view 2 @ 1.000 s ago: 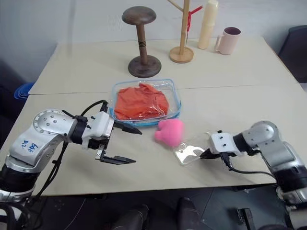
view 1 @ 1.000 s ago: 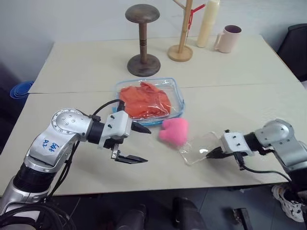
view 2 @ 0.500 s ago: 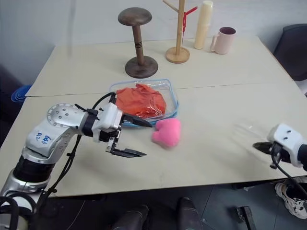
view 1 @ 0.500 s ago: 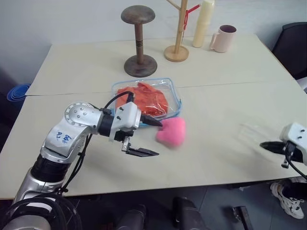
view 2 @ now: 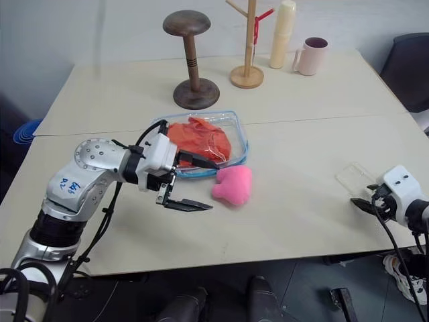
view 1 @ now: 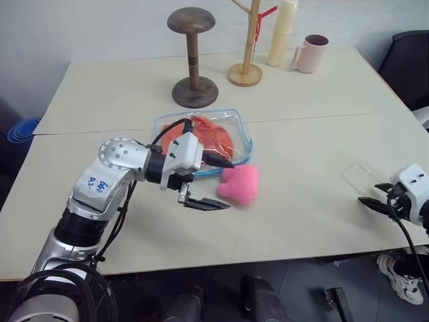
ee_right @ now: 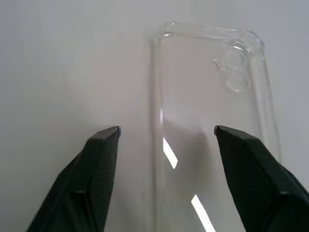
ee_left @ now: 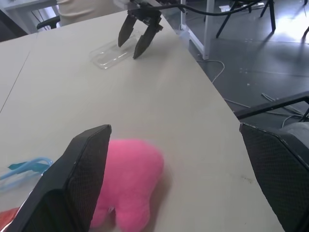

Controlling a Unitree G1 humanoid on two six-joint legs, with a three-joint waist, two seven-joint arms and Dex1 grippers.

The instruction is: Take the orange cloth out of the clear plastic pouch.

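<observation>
We see the left gripper [view 1: 216,182] with its fingers spread wide, pointing to the right; the right gripper [view 2: 368,196], at the near right, has parted fingers.

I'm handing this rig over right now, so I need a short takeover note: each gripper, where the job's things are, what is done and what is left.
Left gripper: open, empty, beside the clear plastic pouch and the pink plush.
Right gripper: open, empty, at the table's right edge with the clear phone case lying on the table just in front of its fingers.
Orange cloth: inside the pouch, mid-table in front of the wooden stand.
Done: nothing on the cloth yet.
Left: hold the pouch, pull the cloth out.
</observation>
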